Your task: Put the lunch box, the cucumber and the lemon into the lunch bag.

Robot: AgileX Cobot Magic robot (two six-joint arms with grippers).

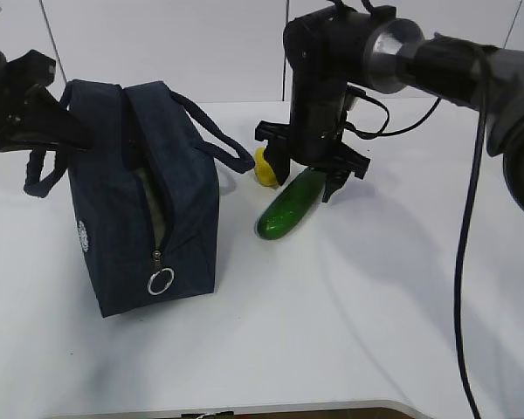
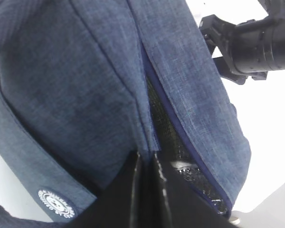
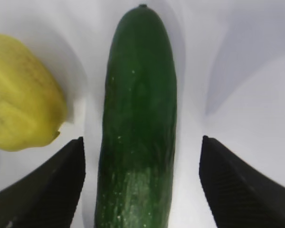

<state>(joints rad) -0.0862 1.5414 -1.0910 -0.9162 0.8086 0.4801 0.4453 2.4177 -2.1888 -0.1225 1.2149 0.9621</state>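
A white table (image 1: pixel 271 349) is seen under a plain pale wall, its near edge rounded at the bottom of the exterior view. Nearest on the table, left of centre, the lunch bag (image 1: pixel 135 201) is stood upright: boxy dark navy fabric, a small white round emblem (image 1: pixel 83 236) low on its left face, a silver ring pull (image 1: pixel 161 281) hung at the lower end of the zipper. The zipper is run open along the end and top, and a pale interior is glimpsed through the gap; whether the lunch box is inside cannot be told. Two loop handles are noted, one drooped to the right toward the lemon. In the left wrist view the left gripper (image 2: pixel 145 190) is seen with its black fingers (image 2: pixel 128 194) pressed together on the edge of the bag fabric beside the open zipper; dark mesh lining is shown within. Right of the bag, apart from it, the cucumber (image 1: pixel 286 211) is laid on the table, dark green, slanted with its near end toward the camera. Its far end is covered by the right gripper (image 1: pixel 313 170), which is pointed down over it. In the right wrist view the fingers (image 3: pixel 237 185) are held wide apart, one on each side of the cucumber, neither touching it. The lemon (image 1: pixel 265 167) is set just beside the cucumber's far end, on the bag side, bright yellow, partly hidden by the gripper.
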